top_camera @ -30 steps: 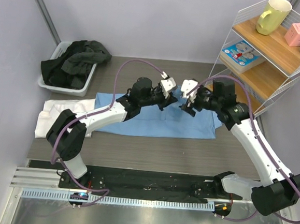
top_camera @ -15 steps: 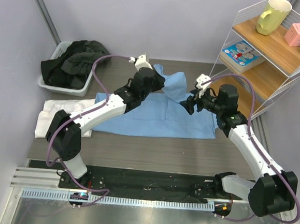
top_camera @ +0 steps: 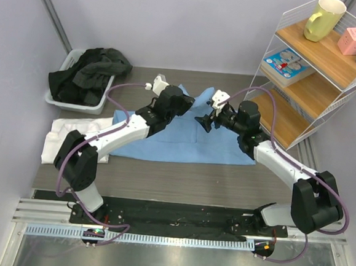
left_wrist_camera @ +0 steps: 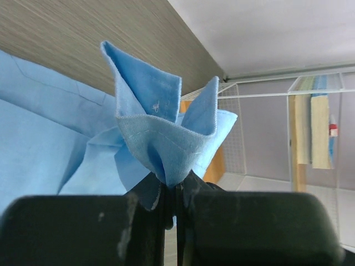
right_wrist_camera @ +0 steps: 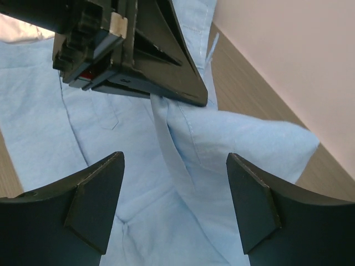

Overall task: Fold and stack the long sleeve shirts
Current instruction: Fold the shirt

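The light blue long sleeve shirt (top_camera: 183, 139) lies spread across the middle of the table. My left gripper (top_camera: 190, 103) is shut on a bunched fold of it (left_wrist_camera: 166, 144), which it holds up above the shirt's far edge. My right gripper (top_camera: 202, 121) hovers open just right of the left one. Its fingers (right_wrist_camera: 97, 205) straddle the blue cloth (right_wrist_camera: 238, 144) without touching it, and the left gripper (right_wrist_camera: 133, 61) shows just ahead. The white long sleeve shirt (top_camera: 73, 134) lies crumpled at the table's left, partly under the blue one.
A grey bin (top_camera: 75, 103) of dark clothes stands at the back left. At the right is a wire shelf (top_camera: 305, 87) with a yellow mug (top_camera: 324, 18), a pink box (top_camera: 355, 40) and a book (top_camera: 287, 63). The walls stand close on both sides.
The left gripper carried the raised fold of the blue shirt back and left. The right gripper moved left towards it and opened wider.
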Controlling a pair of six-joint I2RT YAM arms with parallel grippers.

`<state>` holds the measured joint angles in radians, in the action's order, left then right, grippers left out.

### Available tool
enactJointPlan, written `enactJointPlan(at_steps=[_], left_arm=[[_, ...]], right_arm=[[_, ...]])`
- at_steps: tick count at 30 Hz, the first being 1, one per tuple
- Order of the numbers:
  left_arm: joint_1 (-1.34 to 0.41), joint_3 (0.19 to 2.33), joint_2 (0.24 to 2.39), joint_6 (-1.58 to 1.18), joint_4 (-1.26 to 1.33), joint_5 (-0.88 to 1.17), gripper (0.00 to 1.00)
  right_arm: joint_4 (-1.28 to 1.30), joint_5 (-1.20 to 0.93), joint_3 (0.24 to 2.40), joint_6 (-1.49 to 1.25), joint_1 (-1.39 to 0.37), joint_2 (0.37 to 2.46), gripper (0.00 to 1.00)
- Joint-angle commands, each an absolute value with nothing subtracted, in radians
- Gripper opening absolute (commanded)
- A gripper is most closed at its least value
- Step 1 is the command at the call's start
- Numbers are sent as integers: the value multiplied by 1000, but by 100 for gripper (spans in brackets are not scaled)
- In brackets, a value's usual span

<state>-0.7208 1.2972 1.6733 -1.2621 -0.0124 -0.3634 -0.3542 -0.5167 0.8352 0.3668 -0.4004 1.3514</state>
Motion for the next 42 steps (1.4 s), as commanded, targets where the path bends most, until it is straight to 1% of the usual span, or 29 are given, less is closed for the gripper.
enactJointPlan(at_steps=[1, 5, 8, 9, 11, 12, 14, 15, 17, 18, 21, 22, 23, 24, 25, 26, 27, 31, 33, 34, 35, 36, 38, 39, 41, 42], left_arm=[[-712, 1324, 1635, -1370, 21, -334, 0], [-712, 1331, 1637, -1373, 28, -324, 0], [-712, 1322, 1628, -1353, 32, -311, 0], [-712, 1315, 1626, -1351, 32, -311, 0], [-712, 1310, 1621, -1344, 32, -314, 0], [-712, 1309, 1623, -1323, 34, -308, 0], [-712, 1301, 1617, -1298, 47, -279, 5], [-712, 1296, 1614, -1290, 51, -275, 8], [-712, 1276, 1606, -1250, 76, -264, 19], [-709, 1264, 1591, -1221, 96, -264, 26], [-680, 1207, 1543, -1114, 147, -227, 39], [-667, 1189, 1530, -1083, 161, -210, 55], [-651, 1157, 1514, -1015, 172, -184, 60], [-605, 1134, 1493, -974, 204, -108, 67], [-580, 1112, 1452, -916, 224, -63, 90], [-557, 1095, 1424, -829, 227, -34, 100], [-498, 1057, 1401, -793, 229, 53, 100], [-321, 1003, 1299, -649, 181, 292, 100], [-234, 1008, 1270, -501, 208, 473, 100], [-218, 1018, 1270, -438, 190, 608, 100], [-216, 1037, 1281, -361, 131, 645, 100], [-222, 1054, 1285, -228, 86, 667, 100], [-225, 1032, 1289, -163, 78, 687, 100], [-232, 1017, 1290, -56, 86, 705, 100], [-291, 973, 1284, 59, 118, 634, 100], [-319, 953, 1278, 190, 142, 617, 100]], right_arm=[[-549, -479, 821, 420, -433, 1382, 80], [-542, -477, 822, 494, -448, 1411, 80], [-542, -442, 831, 531, -451, 1437, 70], [-540, -416, 834, 537, -449, 1443, 61], [-531, -407, 839, 549, -449, 1456, 53], [-529, -402, 842, 549, -451, 1457, 45], [-529, -399, 853, 545, -451, 1460, 36], [-531, -399, 854, 542, -451, 1462, 26], [-537, -397, 862, 534, -451, 1463, 8], [-544, -397, 862, 526, -449, 1460, 1], [-551, -451, 874, 468, -423, 1460, 1], [-522, -498, 885, 444, -413, 1462, 1], [-505, -517, 900, 434, -396, 1463, 1], [-494, -538, 908, 417, -387, 1462, 1], [-461, -570, 916, 407, -374, 1462, 1], [-440, -613, 934, 382, -365, 1463, 1], [-411, -638, 943, 368, -342, 1465, 1], [-364, -735, 974, 282, -293, 1476, 1], [-360, -767, 985, 223, -273, 1480, 1], [-365, -779, 985, 206, -267, 1480, 1], [-370, -785, 985, 189, -264, 1485, 1], [-380, -788, 985, 154, -258, 1488, 1], [-400, -788, 985, 112, -252, 1502, 1], [-423, -793, 986, 65, -247, 1506, 1], [-448, -793, 992, 8, -233, 1525, 1], [-465, -798, 996, -50, -229, 1532, 1]])
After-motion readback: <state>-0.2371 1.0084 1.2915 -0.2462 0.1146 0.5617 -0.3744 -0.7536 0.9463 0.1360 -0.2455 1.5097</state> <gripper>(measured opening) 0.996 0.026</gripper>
